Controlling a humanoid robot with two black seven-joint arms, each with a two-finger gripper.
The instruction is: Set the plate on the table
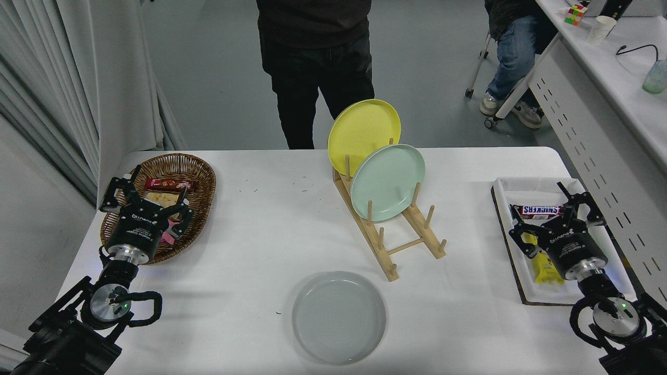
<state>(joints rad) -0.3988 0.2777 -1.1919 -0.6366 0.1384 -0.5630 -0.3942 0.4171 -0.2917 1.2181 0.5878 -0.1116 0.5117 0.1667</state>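
The light grey plate [338, 316] lies flat on the white table [260, 250], near the front edge at the middle. Nothing holds it. My right gripper [556, 212] hovers open and empty over the white tray at the right, far from the plate. At the lower left, my left gripper [143, 194] is parked open over the wicker basket, holding nothing.
A wooden rack [388, 237] holds a yellow plate [363, 129] and a mint green plate [388, 181] upright. The wicker basket [200, 179] holds snacks. The white tray [503, 190] holds snack bars. A person [315, 62] stands at the far side.
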